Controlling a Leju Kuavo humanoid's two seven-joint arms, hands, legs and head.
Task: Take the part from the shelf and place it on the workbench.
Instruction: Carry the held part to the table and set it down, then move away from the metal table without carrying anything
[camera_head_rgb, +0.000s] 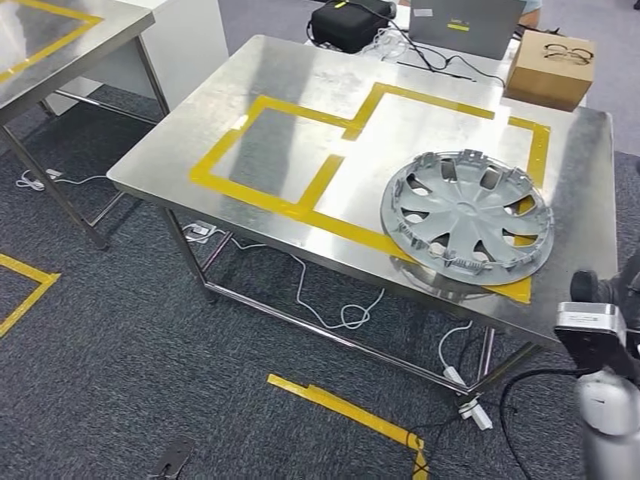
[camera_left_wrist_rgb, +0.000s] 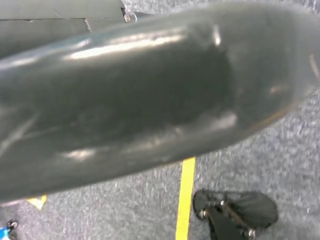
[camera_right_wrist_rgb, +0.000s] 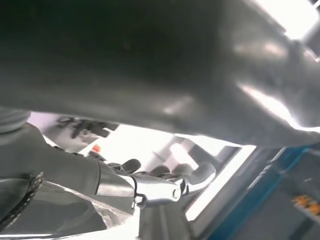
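Right wrist view, blurred robot hand (camera_right_wrist_rgb: 166, 182), grip unclear

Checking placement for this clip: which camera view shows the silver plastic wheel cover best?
The head view. There the whole silver plastic wheel cover lies flat on the steel workbench, overlapping the yellow tape outline. The left wrist view shows carpet, a yellow stripe and a blurred dark surface close up; the right wrist view shows the right robot hand under another blurred surface. Neither shows the cover recognisably.

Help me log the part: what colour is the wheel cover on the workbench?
Silver-grey; the wheel cover shows best in the head view.
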